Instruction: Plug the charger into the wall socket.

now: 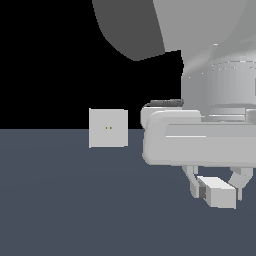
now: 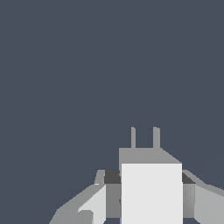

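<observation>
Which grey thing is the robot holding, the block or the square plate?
The charger, the small block between the fingers. The wall socket, the flat square plate with two tiny holes, stands apart.

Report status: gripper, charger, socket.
Gripper shut on charger, prongs visible in wrist view. Socket upright, well off to the exterior view's left, not yet reached. Nothing between them.

The robot's arm (image 1: 150,27) is a smooth shell in pale grey, its large rounded upper link shaded darker grey on the underside. Below it sits a broad cylindrical wrist section (image 1: 220,87) with a lighter band round it. The hand body (image 1: 200,145) is a wide, whitish block with rounded corners and a thin dark strip along its top edge. The gripper (image 1: 216,187) has two short light-grey fingers (image 1: 193,182); in the wrist view their pads (image 2: 112,177) look dark grey.
</observation>
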`<state>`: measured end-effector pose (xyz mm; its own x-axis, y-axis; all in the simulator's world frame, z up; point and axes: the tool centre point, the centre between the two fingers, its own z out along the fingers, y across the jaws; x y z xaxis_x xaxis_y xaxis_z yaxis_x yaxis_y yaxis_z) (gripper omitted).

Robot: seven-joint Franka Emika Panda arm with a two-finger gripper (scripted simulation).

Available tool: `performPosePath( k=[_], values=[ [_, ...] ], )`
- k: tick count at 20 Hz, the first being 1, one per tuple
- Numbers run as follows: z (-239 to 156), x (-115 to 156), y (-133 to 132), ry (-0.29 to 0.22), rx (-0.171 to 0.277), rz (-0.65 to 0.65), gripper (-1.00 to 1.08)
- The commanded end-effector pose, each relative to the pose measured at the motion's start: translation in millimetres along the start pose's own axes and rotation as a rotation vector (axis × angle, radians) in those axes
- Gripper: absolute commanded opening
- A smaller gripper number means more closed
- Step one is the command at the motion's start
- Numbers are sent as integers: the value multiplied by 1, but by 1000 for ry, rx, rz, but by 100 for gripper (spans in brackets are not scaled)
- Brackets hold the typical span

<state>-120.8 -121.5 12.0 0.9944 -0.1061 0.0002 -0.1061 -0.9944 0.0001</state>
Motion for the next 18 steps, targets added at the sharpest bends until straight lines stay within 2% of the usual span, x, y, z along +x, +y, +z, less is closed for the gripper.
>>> performPosePath(
  k=[1,6,10,14,18],
  values=[
    [0,0,0,0,0,0,-100],
    [-1,1,-1,0,0,-3,-100],
    [-7,8,-13,0,0,-26,-100],
    [-20,20,-35,0,-1,-71,-100],
    [-40,38,-70,0,-3,-139,-100]
  ],
)
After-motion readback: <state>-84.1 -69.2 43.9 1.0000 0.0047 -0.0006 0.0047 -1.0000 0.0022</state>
